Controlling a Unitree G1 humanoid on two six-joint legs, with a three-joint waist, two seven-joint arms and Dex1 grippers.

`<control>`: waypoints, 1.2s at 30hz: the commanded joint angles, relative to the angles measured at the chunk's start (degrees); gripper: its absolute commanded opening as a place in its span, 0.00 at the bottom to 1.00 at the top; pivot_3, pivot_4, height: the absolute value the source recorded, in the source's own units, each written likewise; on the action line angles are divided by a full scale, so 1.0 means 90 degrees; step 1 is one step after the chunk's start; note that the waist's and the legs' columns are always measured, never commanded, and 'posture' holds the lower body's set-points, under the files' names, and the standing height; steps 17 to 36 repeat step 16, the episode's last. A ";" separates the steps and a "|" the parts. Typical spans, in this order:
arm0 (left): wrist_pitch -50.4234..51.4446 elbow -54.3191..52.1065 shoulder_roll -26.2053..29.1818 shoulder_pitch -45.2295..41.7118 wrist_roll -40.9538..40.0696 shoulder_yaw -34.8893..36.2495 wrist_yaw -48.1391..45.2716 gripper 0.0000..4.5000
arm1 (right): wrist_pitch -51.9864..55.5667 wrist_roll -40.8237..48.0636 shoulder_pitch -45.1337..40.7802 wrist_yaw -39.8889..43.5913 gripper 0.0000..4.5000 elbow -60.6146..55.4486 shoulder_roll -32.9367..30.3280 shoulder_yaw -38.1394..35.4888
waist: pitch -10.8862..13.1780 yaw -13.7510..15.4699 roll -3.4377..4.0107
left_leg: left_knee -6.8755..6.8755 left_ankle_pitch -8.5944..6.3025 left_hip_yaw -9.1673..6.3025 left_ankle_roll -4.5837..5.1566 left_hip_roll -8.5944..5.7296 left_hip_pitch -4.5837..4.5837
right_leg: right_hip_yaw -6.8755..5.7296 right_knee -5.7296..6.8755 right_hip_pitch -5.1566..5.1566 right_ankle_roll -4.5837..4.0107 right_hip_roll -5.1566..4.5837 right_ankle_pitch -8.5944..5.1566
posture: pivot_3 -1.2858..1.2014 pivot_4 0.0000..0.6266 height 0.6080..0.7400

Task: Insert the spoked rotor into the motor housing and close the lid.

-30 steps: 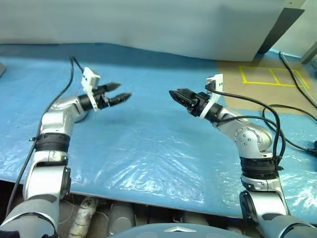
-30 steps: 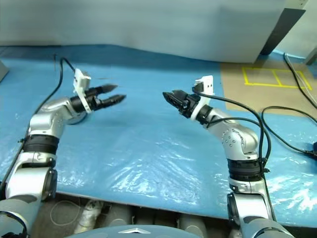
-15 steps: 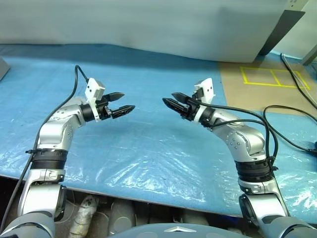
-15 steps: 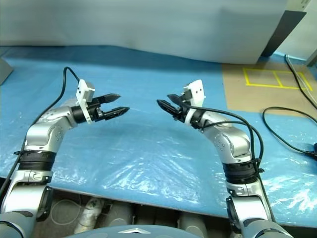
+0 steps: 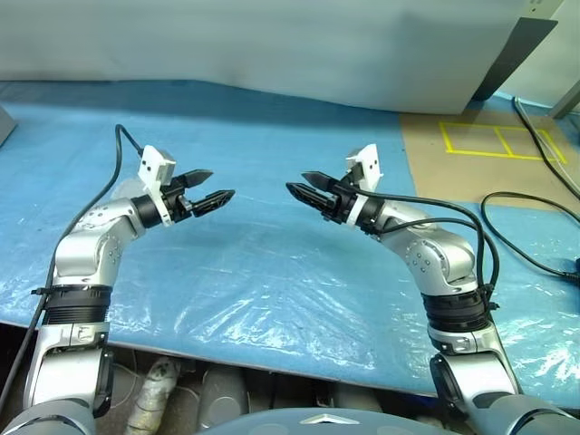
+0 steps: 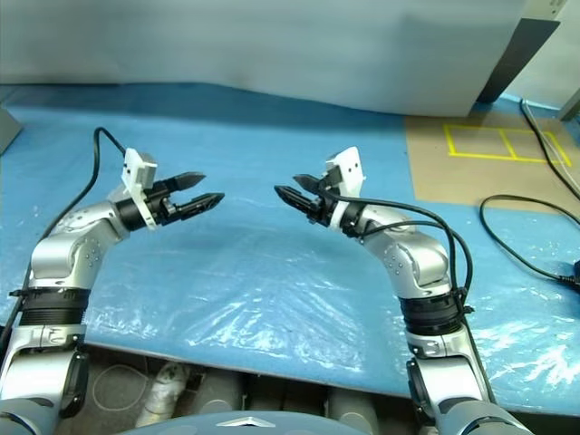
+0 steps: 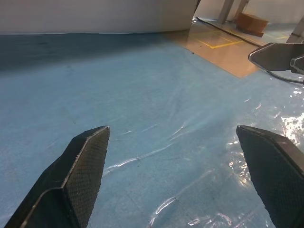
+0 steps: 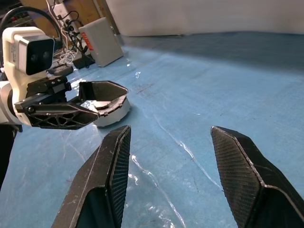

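My left gripper [image 5: 220, 183] hangs level above the blue sheeted table [image 5: 272, 272], open and empty, pointing right. My right gripper [image 5: 296, 181] faces it a short gap away, also open with nothing between its fingers [image 8: 114, 156]. In the right wrist view a pale, low, round thing [image 8: 115, 113] lies on the table just beyond the left gripper's fingers [image 8: 102, 89]; I cannot tell whether it is the motor housing. The spoked rotor and the lid are out of view. The left wrist view has the right gripper's fingertip [image 7: 275, 51] at its edge.
A grey box [image 8: 102, 40] stands at the table's far left, with cables beside it. A brown floor patch with yellow tape [image 5: 494, 140] lies at the far right. Black cables [image 5: 530, 213] trail off the right arm. A pale wall runs behind the table.
The right gripper has moved left toward the left one and rolled a little. The left arm has drawn back with its elbow lower. Both stay open.
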 commanded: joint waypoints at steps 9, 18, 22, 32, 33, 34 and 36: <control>-0.0062 -0.0106 0.0166 -0.0190 -0.0149 0.0255 0.0132 1.00 | -0.0095 -0.0041 -0.0244 0.0186 0.62 0.0088 0.0129 -0.0016 | 0.0000 -0.0004 0.0000 | -0.0002 0.0000 0.0000 0.0000 -0.0001 -0.0001 | 0.0000 -0.0001 0.0000 0.0000 0.0000 0.0000 | 0.52 0.24 1.00; -0.0148 -0.0084 0.0050 -0.0146 -0.0115 0.0120 0.0085 1.00 | -0.0105 -0.0165 -0.0184 0.0128 0.62 0.0204 0.0185 -0.0046 | 0.0000 -0.0005 0.0000 | -0.0001 0.0000 0.0000 0.0000 -0.0001 0.0000 | 0.0000 0.0000 0.0000 0.0000 0.0000 0.0000 | 0.52 0.24 1.00; -0.0148 -0.0084 0.0050 -0.0146 -0.0115 0.0120 0.0085 1.00 | -0.0105 -0.0165 -0.0184 0.0128 0.62 0.0204 0.0185 -0.0046 | 0.0000 -0.0005 0.0000 | -0.0001 0.0000 0.0000 0.0000 -0.0001 0.0000 | 0.0000 0.0000 0.0000 0.0000 0.0000 0.0000 | 0.52 0.24 1.00; -0.0148 -0.0084 0.0050 -0.0146 -0.0115 0.0120 0.0085 1.00 | -0.0105 -0.0165 -0.0184 0.0128 0.62 0.0204 0.0185 -0.0046 | 0.0000 -0.0005 0.0000 | -0.0001 0.0000 0.0000 0.0000 -0.0001 0.0000 | 0.0000 0.0000 0.0000 0.0000 0.0000 0.0000 | 0.52 0.24 1.00; -0.0148 -0.0084 0.0050 -0.0146 -0.0115 0.0120 0.0085 1.00 | -0.0105 -0.0165 -0.0184 0.0128 0.62 0.0204 0.0185 -0.0046 | 0.0000 -0.0005 0.0000 | -0.0001 0.0000 0.0000 0.0000 -0.0001 0.0000 | 0.0000 0.0000 0.0000 0.0000 0.0000 0.0000 | 0.52 0.24 1.00; -0.0148 -0.0084 0.0050 -0.0146 -0.0115 0.0120 0.0085 1.00 | -0.0105 -0.0165 -0.0184 0.0128 0.62 0.0204 0.0185 -0.0046 | 0.0000 -0.0005 0.0000 | -0.0001 0.0000 0.0000 0.0000 -0.0001 0.0000 | 0.0000 0.0000 0.0000 0.0000 0.0000 0.0000 | 0.52 0.24 1.00; -0.0148 -0.0084 0.0050 -0.0146 -0.0115 0.0120 0.0085 1.00 | -0.0105 -0.0165 -0.0184 0.0128 0.62 0.0204 0.0185 -0.0046 | 0.0000 -0.0005 0.0000 | -0.0001 0.0000 0.0000 0.0000 -0.0001 0.0000 | 0.0000 0.0000 0.0000 0.0000 0.0000 0.0000 | 0.52 0.24 1.00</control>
